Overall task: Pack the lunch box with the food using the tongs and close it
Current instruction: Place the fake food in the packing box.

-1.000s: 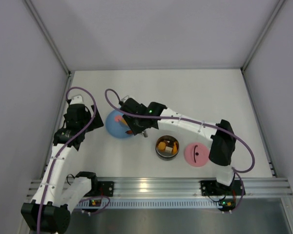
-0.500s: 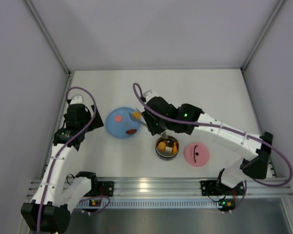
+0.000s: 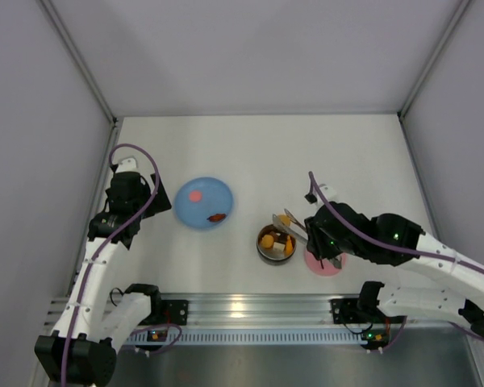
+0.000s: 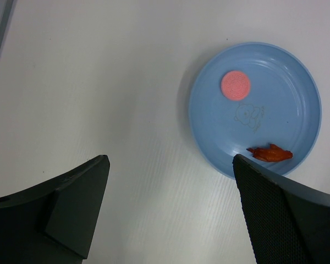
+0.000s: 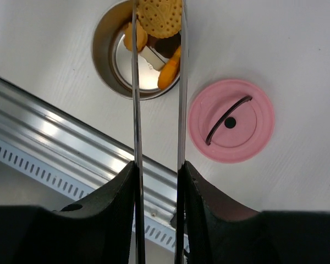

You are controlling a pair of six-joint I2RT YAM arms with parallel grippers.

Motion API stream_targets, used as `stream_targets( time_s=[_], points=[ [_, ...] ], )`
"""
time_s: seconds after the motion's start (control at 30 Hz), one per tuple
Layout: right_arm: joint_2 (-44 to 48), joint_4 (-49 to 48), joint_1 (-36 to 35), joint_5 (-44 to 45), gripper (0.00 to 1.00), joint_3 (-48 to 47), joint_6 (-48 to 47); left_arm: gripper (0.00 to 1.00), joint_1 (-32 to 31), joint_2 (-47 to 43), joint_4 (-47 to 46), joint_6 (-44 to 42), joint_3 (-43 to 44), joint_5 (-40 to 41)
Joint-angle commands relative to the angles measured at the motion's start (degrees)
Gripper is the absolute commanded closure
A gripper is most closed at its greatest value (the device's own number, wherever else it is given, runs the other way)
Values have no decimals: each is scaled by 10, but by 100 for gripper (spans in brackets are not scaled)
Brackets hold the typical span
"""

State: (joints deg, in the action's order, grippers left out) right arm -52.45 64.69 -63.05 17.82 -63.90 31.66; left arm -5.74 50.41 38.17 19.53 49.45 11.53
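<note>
Right hand [image 5: 158, 171] clamps the tongs [image 5: 135, 110] half-closed on a yellow cracker [image 5: 160, 15] above the far rim of the lunch box [image 5: 103, 66], left hand [image 4: 169, 165] gapes empty near the blue plate [image 4: 297, 93]; we judge packing mid-step, and next the squeeze must ease so the cracker drops inside

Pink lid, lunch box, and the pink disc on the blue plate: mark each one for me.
pink lid [image 5: 243, 129], right wrist view, flat top beside the handle.
lunch box [image 5: 103, 52], right wrist view, left inner wall.
pink disc [image 4: 235, 86], left wrist view, its centre.
</note>
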Motion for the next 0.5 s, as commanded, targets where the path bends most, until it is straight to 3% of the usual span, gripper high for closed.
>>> stream_targets(
  time_s=[0.0, 0.47],
  points=[
    [18, 11, -8, 0, 71, 27, 31, 1, -2, -5, -10, -5, -1, -3],
    [15, -20, -9, -24, 69, 53, 29, 1, -2, -4, -10, -5, -1, -3]
  ],
)
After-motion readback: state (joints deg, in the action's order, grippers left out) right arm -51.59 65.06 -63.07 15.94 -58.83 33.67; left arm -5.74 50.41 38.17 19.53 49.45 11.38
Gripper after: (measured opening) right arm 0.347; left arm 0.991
